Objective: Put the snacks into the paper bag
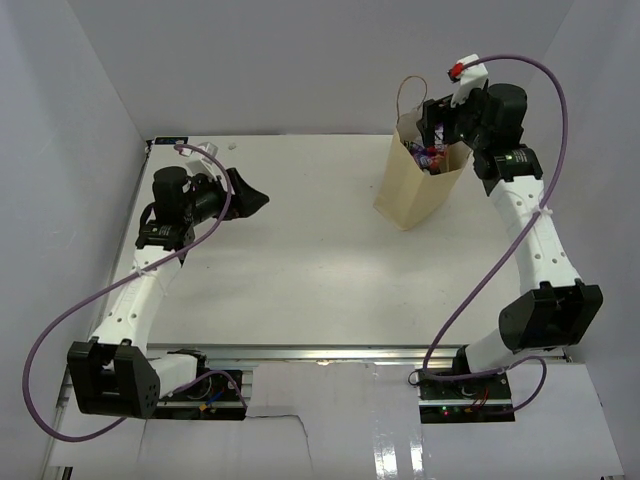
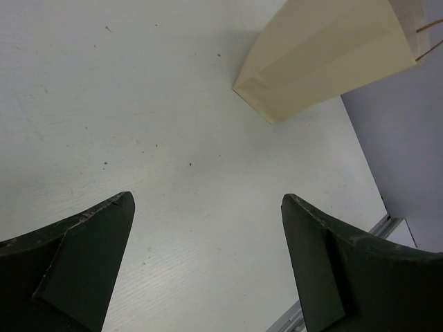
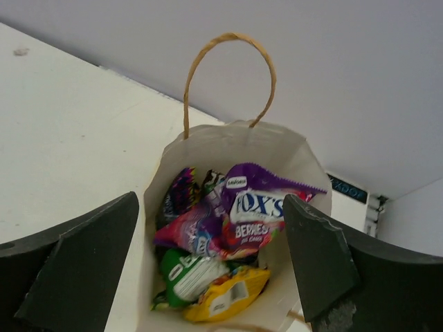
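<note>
The tan paper bag point(image 1: 412, 182) stands upright at the back right of the table, also in the left wrist view point(image 2: 325, 55) and seen from above in the right wrist view point(image 3: 235, 149). Inside lie snacks: a purple candy bag point(image 3: 252, 207), a green-white pouch point(image 3: 187, 273), a yellow packet point(image 3: 228, 294) and a dark packet point(image 3: 176, 197). My right gripper point(image 3: 211, 259) hangs open over the bag's mouth point(image 1: 437, 135) with nothing between its fingers. Far off at the left, my left gripper point(image 1: 252, 197) stands open and empty point(image 2: 208, 266) above bare table.
White walls close in the table at the back and both sides. A metal rail point(image 1: 330, 352) runs along the near edge between the arm bases. A small dark item point(image 1: 170, 139) sits at the back left corner.
</note>
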Robot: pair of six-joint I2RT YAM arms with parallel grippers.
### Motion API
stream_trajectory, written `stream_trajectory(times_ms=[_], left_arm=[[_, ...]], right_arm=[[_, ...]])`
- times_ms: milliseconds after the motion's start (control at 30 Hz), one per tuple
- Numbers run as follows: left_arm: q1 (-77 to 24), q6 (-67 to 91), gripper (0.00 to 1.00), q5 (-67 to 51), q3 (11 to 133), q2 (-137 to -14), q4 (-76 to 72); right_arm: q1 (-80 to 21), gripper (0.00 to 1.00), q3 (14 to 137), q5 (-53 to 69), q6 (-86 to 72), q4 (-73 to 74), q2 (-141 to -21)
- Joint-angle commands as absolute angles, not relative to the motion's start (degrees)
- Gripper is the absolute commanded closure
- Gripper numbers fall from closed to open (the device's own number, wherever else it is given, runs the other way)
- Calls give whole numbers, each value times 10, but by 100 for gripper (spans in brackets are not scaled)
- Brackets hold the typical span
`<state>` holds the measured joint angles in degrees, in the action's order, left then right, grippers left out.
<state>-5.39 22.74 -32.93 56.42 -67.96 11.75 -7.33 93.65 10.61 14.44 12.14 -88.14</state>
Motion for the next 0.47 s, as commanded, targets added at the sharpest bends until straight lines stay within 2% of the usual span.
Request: stream_trajectory(times_ms=[0,300,433], left_arm=[[-51,240,2,-297,589,-654,113],[-50,254,2,-299,582,-642,91],[-50,258,2,-303,577,-634,87]], right_arm=[[-62,10,933,128,58,188,-812],[-62,10,770,-88,37,245,-687],[-54,10,704,-85,62,240,-629]])
